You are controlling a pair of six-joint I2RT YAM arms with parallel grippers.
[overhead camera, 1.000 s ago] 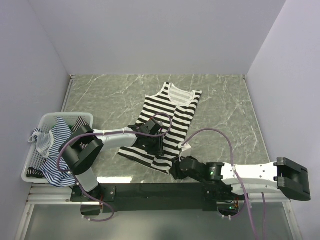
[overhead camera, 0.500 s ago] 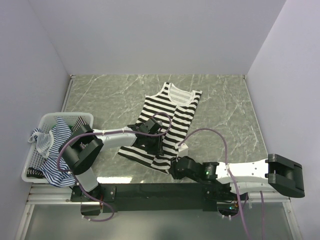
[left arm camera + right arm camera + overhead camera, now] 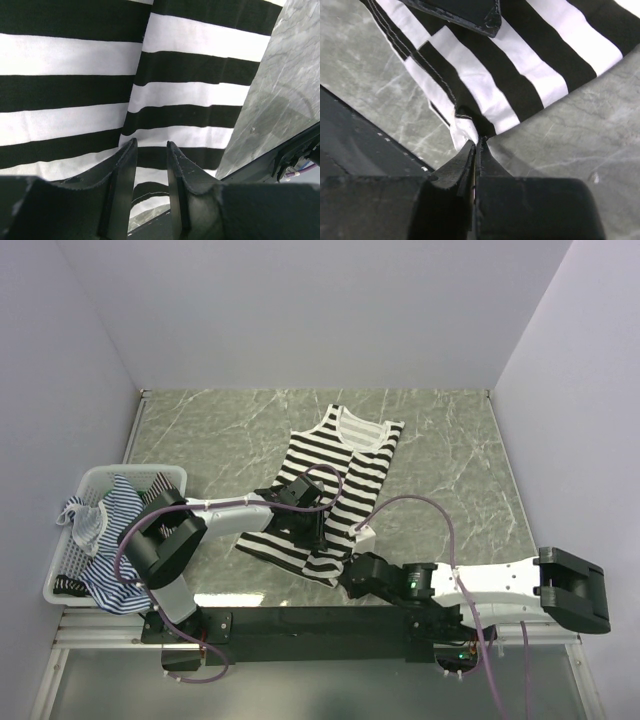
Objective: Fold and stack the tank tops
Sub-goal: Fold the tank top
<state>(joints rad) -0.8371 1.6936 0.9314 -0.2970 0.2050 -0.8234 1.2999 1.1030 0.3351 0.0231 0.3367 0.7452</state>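
Observation:
The black-and-white striped tank top [image 3: 345, 475] lies flat on the marble table, neck toward the far wall. My left gripper [image 3: 303, 528] is low over its near part; in the left wrist view [image 3: 151, 146] the jaws stand a narrow gap apart with striped cloth [image 3: 75, 90] beyond them and nothing between. My right gripper [image 3: 350, 578] is at the top's near hem corner. In the right wrist view [image 3: 477, 142] it is shut on that bunched corner of cloth [image 3: 520, 65]. Blue-and-white striped tops [image 3: 115, 505] lie heaped in the basket.
The white mesh basket [image 3: 62, 570] stands at the table's left edge, by the left wall. A black rail [image 3: 300, 620] runs along the near edge, just on the near side of the right gripper. Walls close in the left, far and right sides.
The right arm has shifted a little to the left, its gripper staying at the hem corner. The left gripper and the tank top have barely moved.

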